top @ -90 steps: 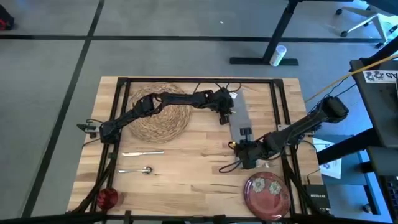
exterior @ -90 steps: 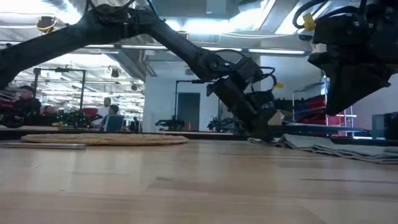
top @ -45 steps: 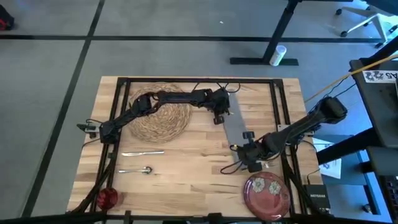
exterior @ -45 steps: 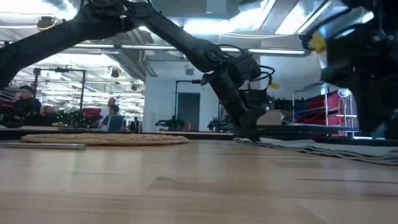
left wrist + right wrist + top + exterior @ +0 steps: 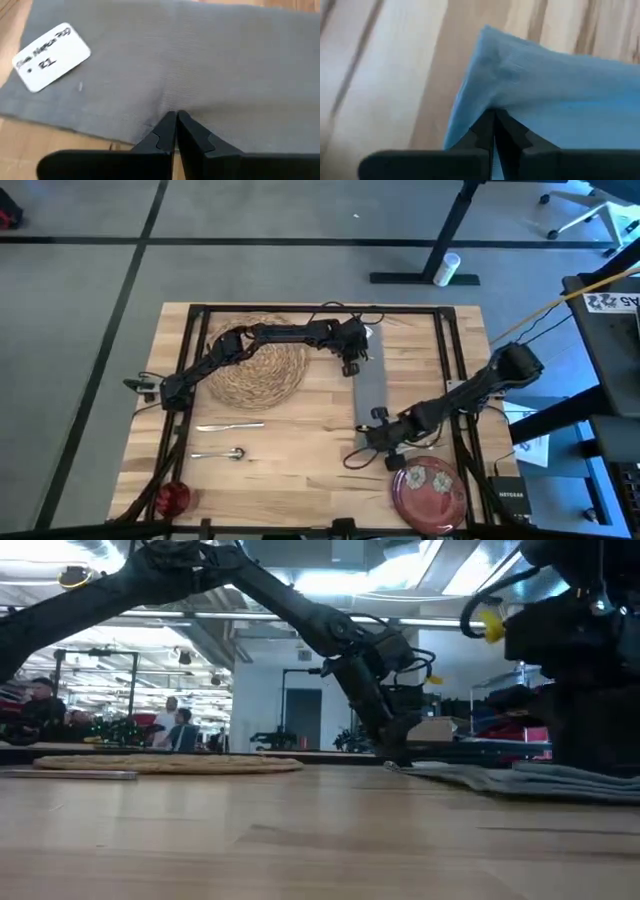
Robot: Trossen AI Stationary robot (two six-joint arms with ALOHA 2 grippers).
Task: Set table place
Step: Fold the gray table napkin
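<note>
Two grippers have the gray napkin (image 5: pixel 371 395) pinched at opposite ends: my left gripper (image 5: pixel 175 120) is clamped on its far end, near the back edge of the table (image 5: pixel 300 480), and my right gripper (image 5: pixel 494 116) is clamped on a corner at the near end, fingers pressed together with cloth between them in both wrist views. The napkin lies stretched lengthwise between them, flat on the wood, just right of the woven straw mat (image 5: pixel 255 370). In the left wrist view I can see a white tag (image 5: pixel 51 57) lying on the cloth with handwriting; I make out "21" on the lower line, but the upper line is not legible to me. The dark red plate (image 5: pixel 431 492) with its pale flowers sits at the front right, close to the right gripper. A knife (image 5: pixel 229 425) and a spoon (image 5: pixel 220 453) lie in front of the mat, and the small red cup (image 5: pixel 172 498) stands at the front left corner.
</note>
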